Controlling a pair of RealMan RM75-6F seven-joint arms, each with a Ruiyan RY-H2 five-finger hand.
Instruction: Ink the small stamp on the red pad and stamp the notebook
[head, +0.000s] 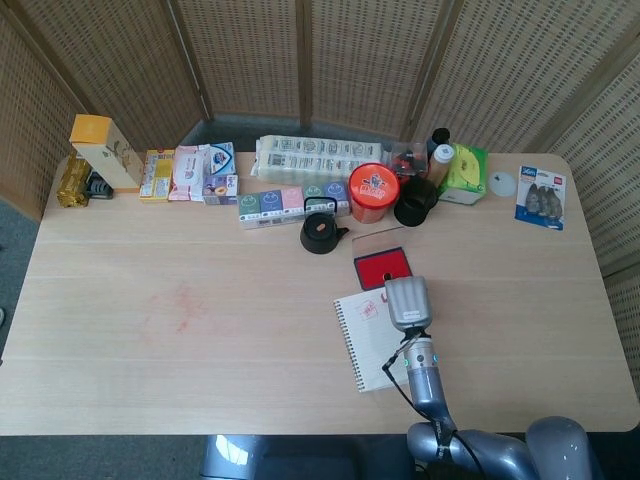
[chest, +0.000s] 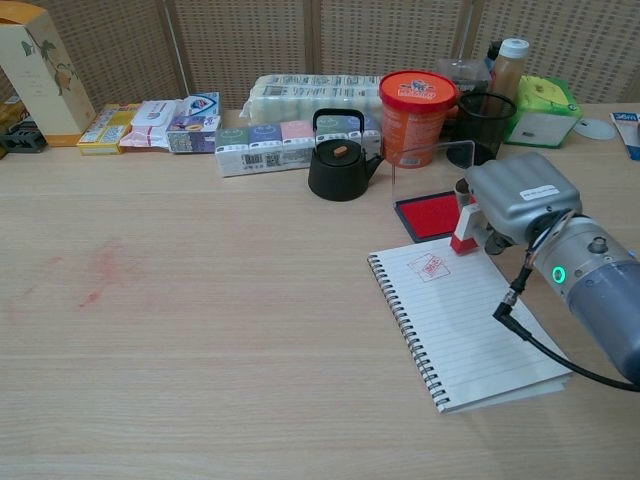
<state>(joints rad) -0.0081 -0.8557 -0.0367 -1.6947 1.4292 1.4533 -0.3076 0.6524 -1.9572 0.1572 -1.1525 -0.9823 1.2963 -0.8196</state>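
My right hand (chest: 520, 198) grips the small stamp (chest: 465, 228), a white block with a red base. The stamp's base is low over the far edge of the spiral notebook (chest: 470, 325), just right of a red print (chest: 432, 266) on the page. The red ink pad (chest: 425, 215) lies open just beyond the notebook, left of the hand. From the head view the right hand (head: 407, 302) covers the stamp and the notebook's (head: 362, 345) right side, with the red pad (head: 381, 267) just past it. My left hand shows in neither view.
A black teapot (chest: 335, 160), an orange tub (chest: 417, 112) and a black mesh cup (chest: 487, 120) stand just behind the pad. Boxes and packets (chest: 270, 140) line the far edge. Faint red smudges (chest: 100, 270) mark the table's left side.
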